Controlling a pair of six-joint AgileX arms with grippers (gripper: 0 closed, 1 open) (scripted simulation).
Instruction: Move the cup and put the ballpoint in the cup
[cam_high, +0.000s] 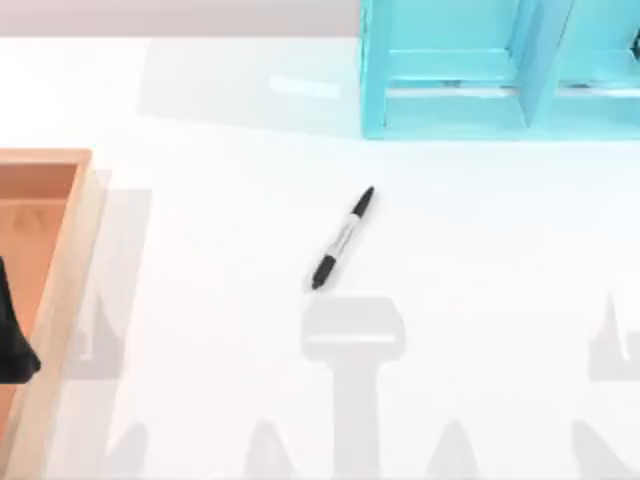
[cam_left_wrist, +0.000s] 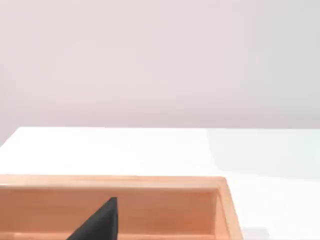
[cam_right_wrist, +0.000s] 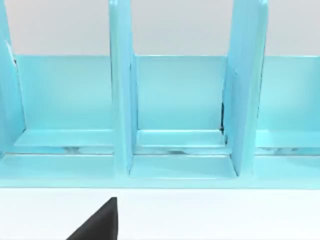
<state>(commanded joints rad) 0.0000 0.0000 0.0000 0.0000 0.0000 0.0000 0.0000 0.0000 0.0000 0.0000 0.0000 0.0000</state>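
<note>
Ballpoint (cam_high: 343, 238) lies flat mid-counter (cam_high: 480, 300), long axis diagonal, one black end toward blue rack (cam_high: 450, 90), other toward near edge. Left hand (cam_high: 12, 340) sits over wooden tray (cam_high: 70, 270) at left, nearer arm by my estimate; fingers' state: cannot tell. Barrel print unreadable.

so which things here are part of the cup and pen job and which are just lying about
Part of the job:
- ballpoint, lying flat and slanted on the white table, near the middle

Just lying about:
- wooden tray at the table's left edge
- light blue divided rack at the far right
</note>
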